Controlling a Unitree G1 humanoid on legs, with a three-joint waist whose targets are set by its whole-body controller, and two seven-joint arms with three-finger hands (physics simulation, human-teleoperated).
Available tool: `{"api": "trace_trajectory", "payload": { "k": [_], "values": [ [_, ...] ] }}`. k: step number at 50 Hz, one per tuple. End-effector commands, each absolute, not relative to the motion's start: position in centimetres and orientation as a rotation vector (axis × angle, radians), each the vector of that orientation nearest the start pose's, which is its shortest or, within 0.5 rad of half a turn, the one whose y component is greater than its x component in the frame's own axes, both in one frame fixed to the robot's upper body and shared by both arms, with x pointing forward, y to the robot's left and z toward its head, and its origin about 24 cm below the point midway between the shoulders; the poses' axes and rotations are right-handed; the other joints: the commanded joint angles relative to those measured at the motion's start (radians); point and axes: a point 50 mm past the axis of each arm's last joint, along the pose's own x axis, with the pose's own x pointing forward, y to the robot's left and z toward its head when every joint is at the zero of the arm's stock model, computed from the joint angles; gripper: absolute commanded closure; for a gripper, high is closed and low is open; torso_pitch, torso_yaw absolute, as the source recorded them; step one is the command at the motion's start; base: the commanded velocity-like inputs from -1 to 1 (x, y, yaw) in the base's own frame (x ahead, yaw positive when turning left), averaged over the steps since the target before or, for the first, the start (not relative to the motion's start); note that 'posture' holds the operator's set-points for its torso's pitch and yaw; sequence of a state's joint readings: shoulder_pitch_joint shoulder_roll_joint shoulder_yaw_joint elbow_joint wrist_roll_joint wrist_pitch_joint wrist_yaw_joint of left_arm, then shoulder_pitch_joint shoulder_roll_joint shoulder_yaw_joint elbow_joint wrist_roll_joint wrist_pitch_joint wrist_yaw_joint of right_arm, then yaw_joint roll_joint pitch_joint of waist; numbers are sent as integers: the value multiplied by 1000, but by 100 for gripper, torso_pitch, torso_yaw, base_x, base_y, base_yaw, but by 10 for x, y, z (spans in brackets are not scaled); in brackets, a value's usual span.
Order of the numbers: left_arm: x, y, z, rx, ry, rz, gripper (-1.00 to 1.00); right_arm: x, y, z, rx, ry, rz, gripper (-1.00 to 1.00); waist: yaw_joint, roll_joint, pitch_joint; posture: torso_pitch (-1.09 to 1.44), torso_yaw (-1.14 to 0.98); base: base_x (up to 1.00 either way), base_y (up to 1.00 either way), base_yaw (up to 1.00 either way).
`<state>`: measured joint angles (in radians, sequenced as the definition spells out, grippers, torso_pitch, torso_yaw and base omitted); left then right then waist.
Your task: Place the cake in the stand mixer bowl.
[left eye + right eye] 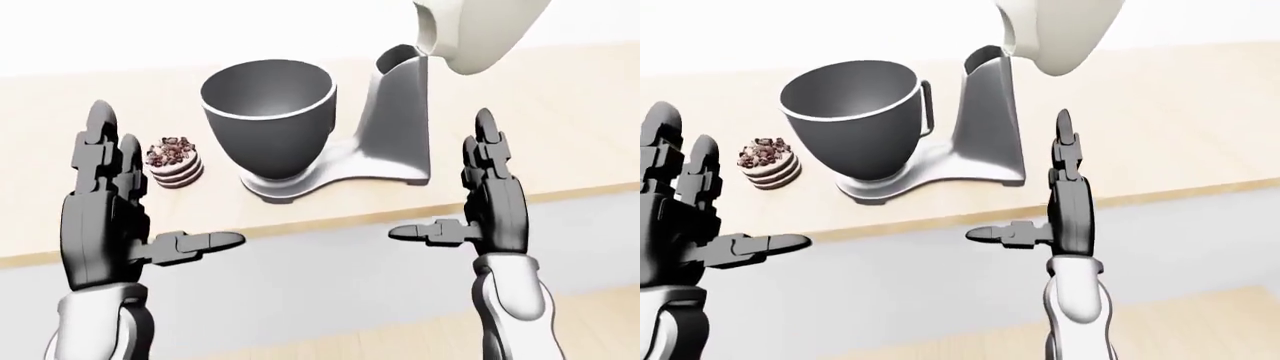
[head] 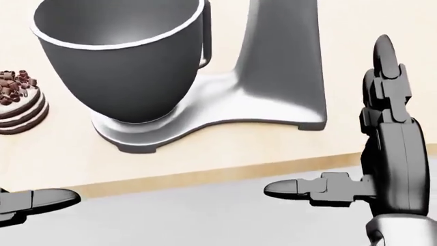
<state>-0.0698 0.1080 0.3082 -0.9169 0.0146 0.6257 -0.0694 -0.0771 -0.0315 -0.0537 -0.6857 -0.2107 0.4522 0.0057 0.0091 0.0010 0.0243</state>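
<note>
Pale wood makes up the table, which runs across the middle of the left-eye view. On it, near the middle, stands the stand mixer, grey and shiny, with its white head tipped up at the top of the frame. The stand mixer bowl sits on the mixer's base, dark grey, upright, and nothing shows inside it. The cake is a small round one with chocolate bits on top. It sits on the table just beside the bowl, to the bowl's left, and is not touching it.

Low on the left of the same view is the left robot hand. Its fingers point up and are spread apart, with the thumb sticking out to the right, and it holds nothing. It looks close to the cake, but it may just be nearer the camera. The right robot hand is low on the right, also spread wide with nothing in it, thumb pointing left. Both are held out over the table's near edge.
</note>
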Motion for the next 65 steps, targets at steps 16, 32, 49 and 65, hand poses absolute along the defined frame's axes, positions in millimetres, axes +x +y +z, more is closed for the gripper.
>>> {"api": "trace_trajectory", "payload": {
  "k": [16, 32, 49, 65],
  "values": [
    [198, 213, 217, 191, -452, 241, -100, 227, -165, 185, -207, -406, -142, -100, 1, -2, -8, 0, 0, 0, 0, 0],
    [219, 231, 226, 248, -466, 287, -100, 228, -165, 186, -205, -406, -143, -100, 3, 2, -6, 0, 0, 0, 0, 0],
    [255, 250, 235, 329, -454, 308, -100, 229, -165, 186, -200, -406, -141, -100, -5, 16, -15, 0, 0, 0, 0, 0],
    [296, 275, 223, 388, -362, 355, -100, 231, -163, 184, -196, -402, -129, -100, -6, 22, -26, 0, 0, 0, 0, 0]
  ]
}}
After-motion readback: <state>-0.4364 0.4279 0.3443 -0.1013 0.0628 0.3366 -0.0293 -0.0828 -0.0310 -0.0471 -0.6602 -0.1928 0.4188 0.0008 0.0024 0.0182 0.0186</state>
